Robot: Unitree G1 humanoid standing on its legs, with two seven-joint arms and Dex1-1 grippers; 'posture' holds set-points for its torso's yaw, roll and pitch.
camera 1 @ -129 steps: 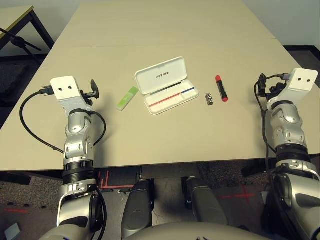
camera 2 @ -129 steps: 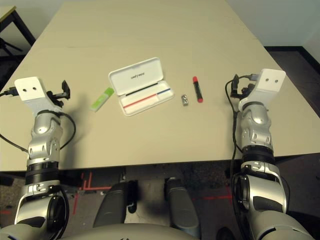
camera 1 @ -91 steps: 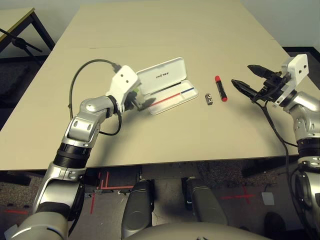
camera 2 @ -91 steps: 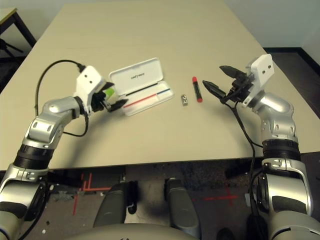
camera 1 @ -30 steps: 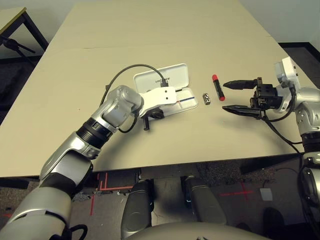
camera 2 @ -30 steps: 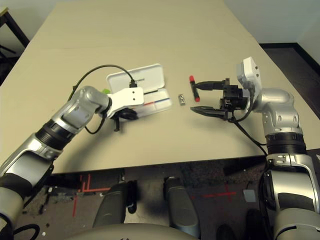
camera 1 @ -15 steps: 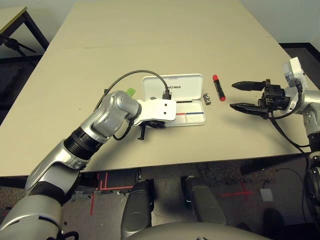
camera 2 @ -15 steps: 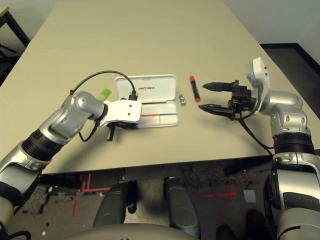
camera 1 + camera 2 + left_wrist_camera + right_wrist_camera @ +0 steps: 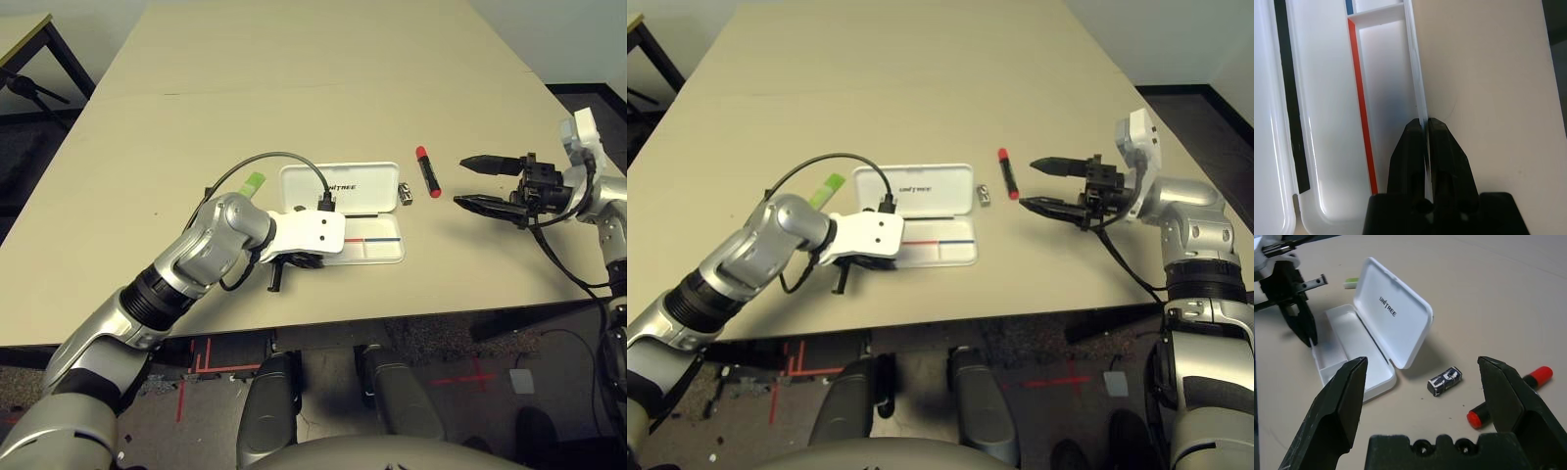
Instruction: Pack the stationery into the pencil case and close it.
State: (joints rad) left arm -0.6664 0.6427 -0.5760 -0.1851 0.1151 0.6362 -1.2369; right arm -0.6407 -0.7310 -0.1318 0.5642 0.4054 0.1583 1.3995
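Three loose pcs. are still outside. Your L hand [image 9: 1425, 120] is pinched on the near wall of the pencil case [image 9: 377, 250], now squarer to you and nearer the worktop [image 9: 353, 304] edge than 1 sec ago; prob. better for loading. Your R hand [image 9: 458, 182] is wide and empty: marker [image 9: 428, 171] just off its tips, metal pc. [image 9: 405, 194] beyond. Green bar [image 9: 253, 184] lies past L hand. Lid's open.

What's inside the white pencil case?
In the pencil case, only a red-and-blue stripe shows along the tray. The left gripper pinches its front wall, and the left arm hides part of the tray from above.
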